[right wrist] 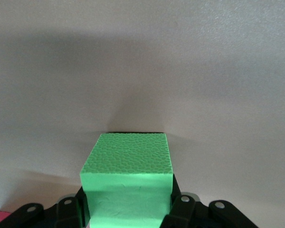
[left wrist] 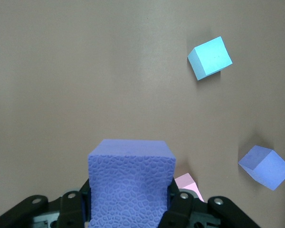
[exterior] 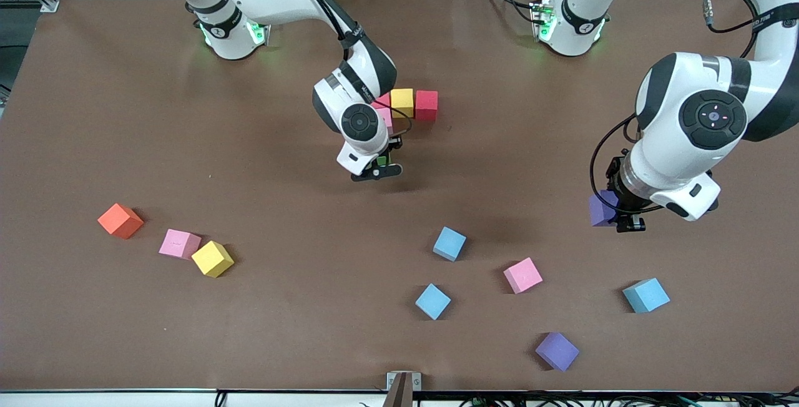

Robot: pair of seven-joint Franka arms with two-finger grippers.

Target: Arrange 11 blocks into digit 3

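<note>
Right gripper (exterior: 382, 164) clamped on green cube (right wrist: 127, 183), left gripper (exterior: 619, 213) on purple cube (left wrist: 130, 183); risk: nudging placed cubes (exterior: 414, 104) out of line.

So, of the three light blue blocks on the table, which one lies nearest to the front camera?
The light blue block beside the pink block; it lies lowest in the front view, slightly lower than the one toward the left arm's end.

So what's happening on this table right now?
Both arms carry foam cubes. The right gripper holds a green block beside a started cluster of pink, yellow and red blocks. The left gripper holds a purple block over the table's left-arm end. Eight loose blocks lie nearer the front camera.
</note>
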